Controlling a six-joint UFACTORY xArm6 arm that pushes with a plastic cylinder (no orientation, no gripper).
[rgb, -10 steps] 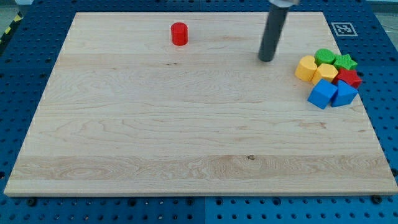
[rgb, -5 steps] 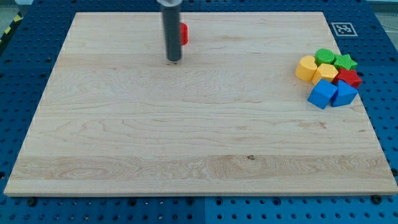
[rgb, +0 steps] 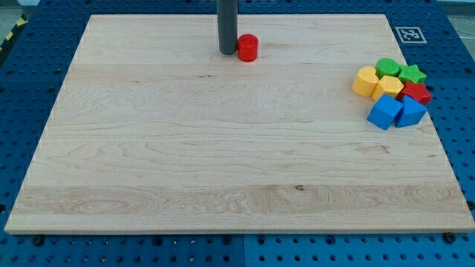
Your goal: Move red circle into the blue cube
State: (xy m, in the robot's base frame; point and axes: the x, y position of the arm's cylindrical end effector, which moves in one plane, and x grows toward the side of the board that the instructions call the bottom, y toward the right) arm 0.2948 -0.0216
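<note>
The red circle (rgb: 247, 47) is a short red cylinder near the view's top, a little right of centre on the wooden board. My tip (rgb: 227, 52) stands right against its left side. The blue cube (rgb: 385, 112) sits at the view's right, at the bottom-left of a cluster of blocks, with a second blue block (rgb: 410, 111) touching its right side. The red circle is far to the left of the blue cube.
The cluster at the view's right also holds a yellow block (rgb: 364, 81), a second yellow block (rgb: 388, 87), a green circle (rgb: 387, 67), a green star (rgb: 412, 73) and a red block (rgb: 416, 92). A fiducial tag (rgb: 409, 34) marks the board's top right corner.
My tip swept from the view's right to the left of the red circle, then moved right. The red circle has slid rightward from about x 288 to x 333.
</note>
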